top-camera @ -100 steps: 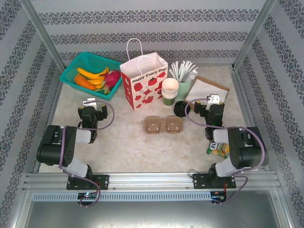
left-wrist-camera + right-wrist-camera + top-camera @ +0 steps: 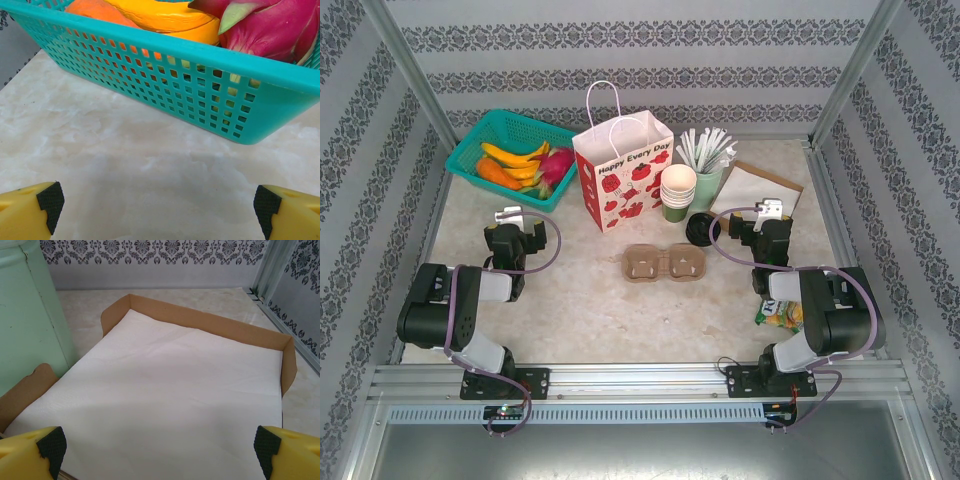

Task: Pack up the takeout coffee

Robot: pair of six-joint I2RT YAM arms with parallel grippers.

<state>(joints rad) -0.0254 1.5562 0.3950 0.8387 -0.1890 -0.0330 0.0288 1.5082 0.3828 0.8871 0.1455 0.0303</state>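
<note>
Top external: brown moulded-pulp two-cup carrier tray [image 2: 665,264] mid-table, small dark green paper cup [image 2: 675,212] near its far side.
My left gripper [image 2: 157,204] and right gripper [image 2: 157,444] are both spread wide.

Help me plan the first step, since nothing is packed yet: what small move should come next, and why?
Probably swing the right gripper left toward the dark green cup. Its fingers are open, facing the napkins, and the carrier tray stands empty.
</note>
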